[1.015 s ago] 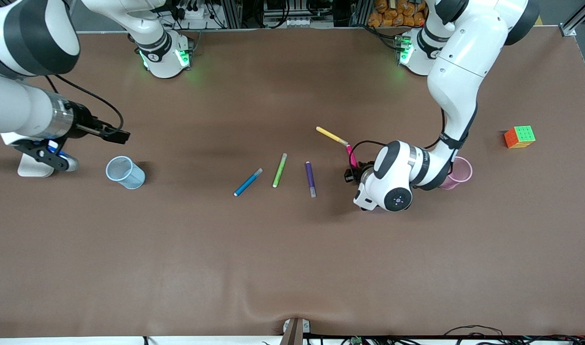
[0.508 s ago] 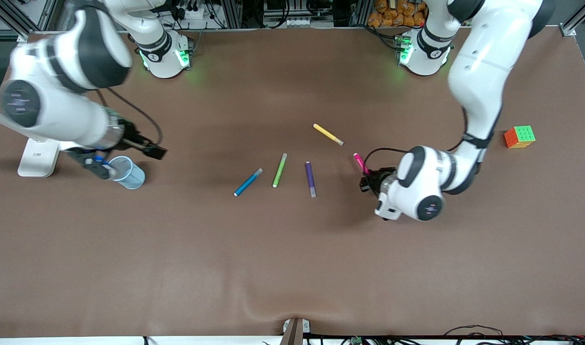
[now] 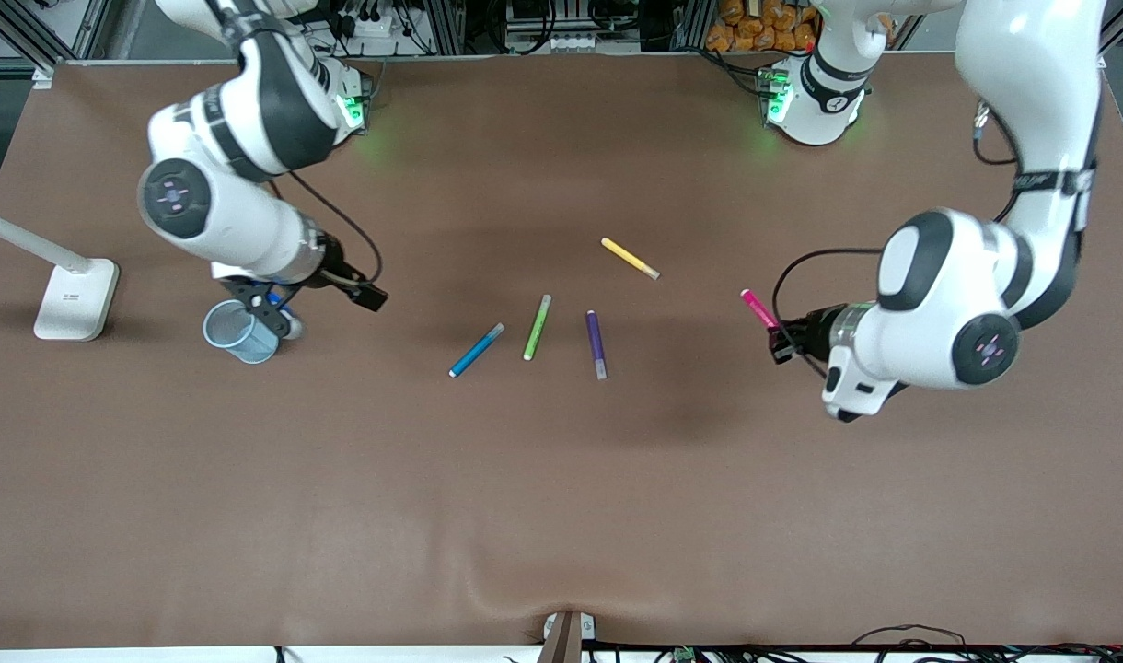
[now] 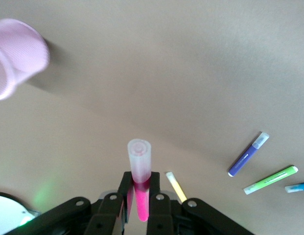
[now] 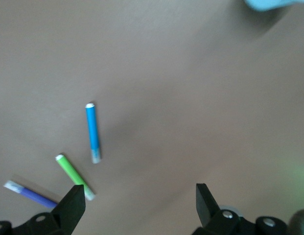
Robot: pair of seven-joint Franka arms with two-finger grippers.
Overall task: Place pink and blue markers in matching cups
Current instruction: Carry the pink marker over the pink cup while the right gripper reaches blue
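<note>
Lifted pink marker (image 3: 758,308) rode left gripper (image 3: 782,343) toward pink cup (image 4: 14,58).

A brown worktop (image 3: 561,479) is seen. Five markers are coloured: pink (image 3: 758,308), blue (image 3: 476,350), lime green (image 3: 537,327), dark purple (image 3: 596,343) and yellow (image 3: 630,258). One cup is tinted pale blue (image 3: 237,332), one pale pink (image 4: 14,56). The arms are painted white and black.

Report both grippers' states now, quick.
Left gripper: jaws closed on the pink marker, up over the table.
Right gripper: jaws open, holding nothing, beside the blue cup.
</note>
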